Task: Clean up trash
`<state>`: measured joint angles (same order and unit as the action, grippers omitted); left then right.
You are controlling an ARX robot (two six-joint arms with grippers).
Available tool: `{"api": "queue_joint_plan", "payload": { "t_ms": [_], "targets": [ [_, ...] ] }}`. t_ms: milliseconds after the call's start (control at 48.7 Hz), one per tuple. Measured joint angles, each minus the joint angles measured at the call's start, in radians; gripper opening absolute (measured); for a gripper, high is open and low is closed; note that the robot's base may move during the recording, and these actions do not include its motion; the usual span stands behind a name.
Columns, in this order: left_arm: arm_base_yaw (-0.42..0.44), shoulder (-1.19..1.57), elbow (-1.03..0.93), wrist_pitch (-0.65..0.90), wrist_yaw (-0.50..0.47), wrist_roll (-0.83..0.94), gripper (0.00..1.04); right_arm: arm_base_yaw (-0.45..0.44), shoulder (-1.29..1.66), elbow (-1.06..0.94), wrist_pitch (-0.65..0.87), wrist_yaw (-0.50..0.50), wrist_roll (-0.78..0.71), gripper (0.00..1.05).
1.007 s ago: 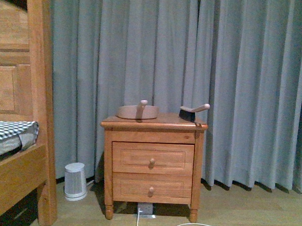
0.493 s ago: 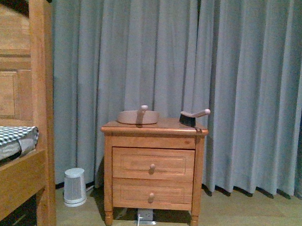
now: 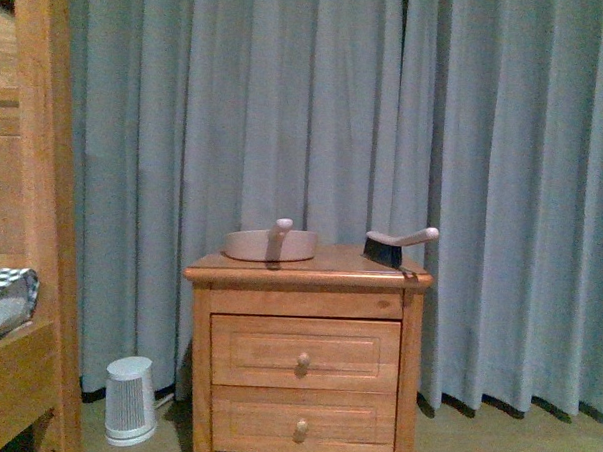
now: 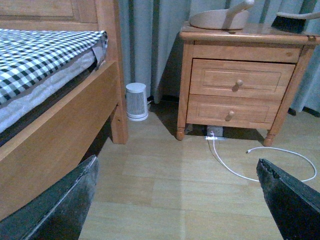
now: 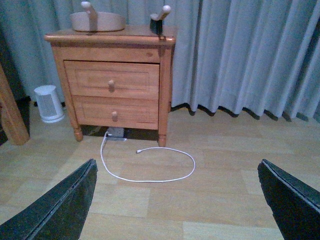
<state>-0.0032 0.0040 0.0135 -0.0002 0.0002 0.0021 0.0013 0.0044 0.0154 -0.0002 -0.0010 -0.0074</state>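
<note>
The crumpled whitish trash is not in view in any frame. A pink dustpan (image 3: 271, 245) and a hand brush (image 3: 399, 246) with a pink handle and dark bristles lie on top of the wooden nightstand (image 3: 304, 361). The dustpan (image 4: 220, 17) and brush (image 4: 292, 21) also show in the left wrist view, and again in the right wrist view as dustpan (image 5: 97, 20) and brush (image 5: 159, 20). My left gripper (image 4: 177, 200) is open and empty above the wooden floor. My right gripper (image 5: 177, 200) is open and empty above the floor. Neither arm shows in the front view.
A wooden bed frame (image 3: 24, 274) with checked bedding (image 4: 40, 55) stands left of the nightstand. A small white heater (image 3: 131, 399) sits between them. A white cable (image 5: 150, 170) loops on the floor before the nightstand. Grey-blue curtains (image 3: 503, 195) hang behind.
The front view has shifted right and drawn nearer to the nightstand: the bed has slid toward the left edge, and the floor cable has left the frame.
</note>
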Motion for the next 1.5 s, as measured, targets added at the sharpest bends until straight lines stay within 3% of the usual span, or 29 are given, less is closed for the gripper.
{"api": "queue_joint_plan", "payload": {
  "t_ms": [1500],
  "targets": [
    [0.000,-0.001,0.000,0.000,0.000,0.000,0.97,0.000,0.000,0.000,0.000,0.000,0.000,0.97]
  ]
}}
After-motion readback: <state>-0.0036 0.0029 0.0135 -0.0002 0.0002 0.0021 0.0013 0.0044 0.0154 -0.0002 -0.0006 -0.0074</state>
